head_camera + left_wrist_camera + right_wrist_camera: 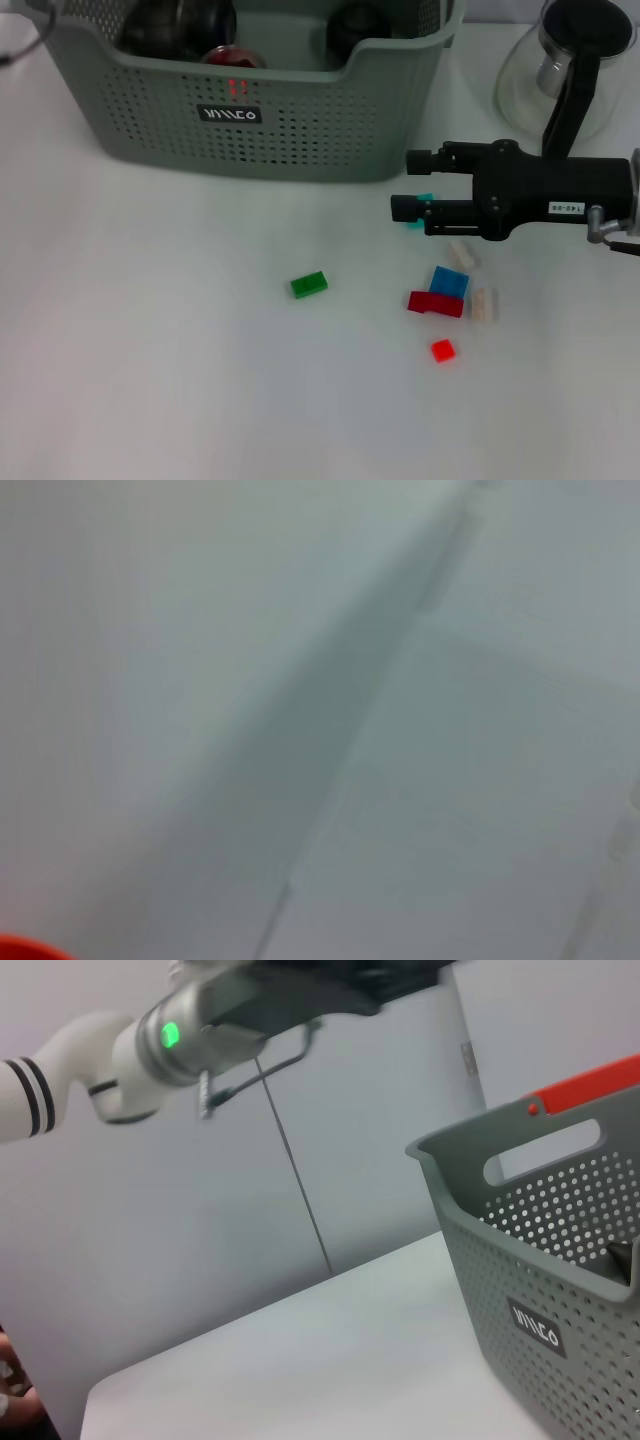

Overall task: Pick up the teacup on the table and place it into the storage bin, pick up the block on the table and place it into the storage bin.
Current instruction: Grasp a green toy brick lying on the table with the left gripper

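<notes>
A small teal block (424, 198) is showing from beneath one finger of the right gripper (410, 184), whose two black fingers are open well above the white table (150, 330). The storage bin (300, 120) is standing near, just beyond the fingertips, with dark teacups (355, 25) lying inside. Other blocks (440, 295) are lying beneath the arm. The left gripper is showing in the right wrist view.
</notes>
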